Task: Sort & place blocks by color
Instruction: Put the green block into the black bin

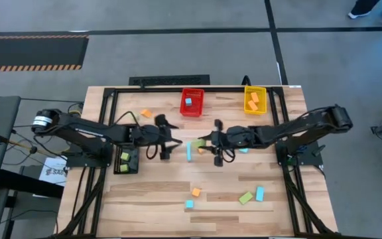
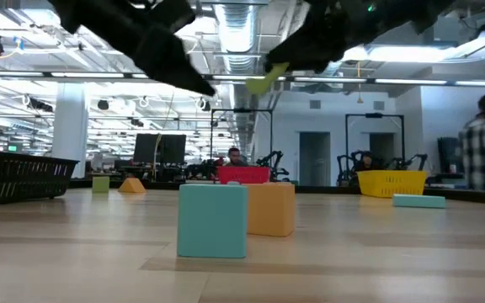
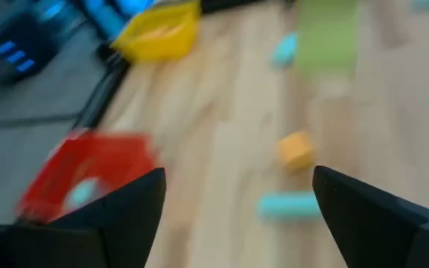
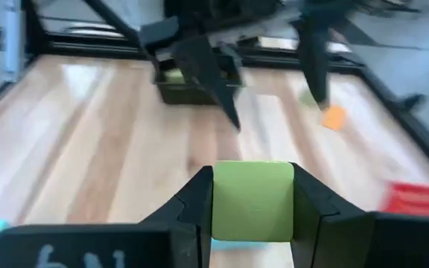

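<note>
I have the right gripper (image 4: 253, 199) clamped on a lime green block (image 4: 252, 201), lifted clear of the counter (image 1: 151, 199) and held out toward the left gripper (image 1: 166, 138), whose fingers are spread wide with nothing between them. The black bin (image 1: 126, 161), which already has green in it, sits beside the left arm's forearm, but I read this as a handover just made, from left to right.

My worry is the move away: both grippers are close together above the light blue bar (image 1: 189, 151) and orange block (image 1: 200, 148). If I release too soon, the green block drops among them. A misjudged retreat could also knock fingers together.

Both arms reach in low from their own sides toward the counter's middle, forearms nearly level, well short of the red bin (image 1: 191, 103) and yellow bin (image 1: 255, 99).
</note>
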You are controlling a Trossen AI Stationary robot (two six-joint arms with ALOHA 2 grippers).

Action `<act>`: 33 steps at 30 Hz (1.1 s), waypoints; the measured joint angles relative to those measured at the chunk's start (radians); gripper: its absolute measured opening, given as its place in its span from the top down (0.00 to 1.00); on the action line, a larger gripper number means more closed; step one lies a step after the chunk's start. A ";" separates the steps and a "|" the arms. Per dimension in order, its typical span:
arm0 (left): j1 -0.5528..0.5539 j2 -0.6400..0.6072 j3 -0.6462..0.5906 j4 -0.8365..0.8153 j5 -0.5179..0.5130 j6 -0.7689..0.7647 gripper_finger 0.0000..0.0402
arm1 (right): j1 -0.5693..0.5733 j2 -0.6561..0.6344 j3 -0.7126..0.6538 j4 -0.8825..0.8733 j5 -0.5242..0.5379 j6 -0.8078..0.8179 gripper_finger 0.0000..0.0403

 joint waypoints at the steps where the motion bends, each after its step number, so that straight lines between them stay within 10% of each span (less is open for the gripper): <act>1: 0.002 -0.022 -0.001 -0.046 -0.033 -0.011 0.18 | 0.000 -0.031 -0.001 -0.052 0.031 0.006 0.70; 22: 0.101 -0.154 -0.192 0.236 0.059 -0.049 0.27 | -0.032 -0.554 -0.418 -0.010 0.930 0.257 0.70; 33: 0.101 -0.154 -0.192 0.207 0.059 -0.167 0.27 | -0.177 -0.609 -0.417 -0.277 1.052 0.430 0.70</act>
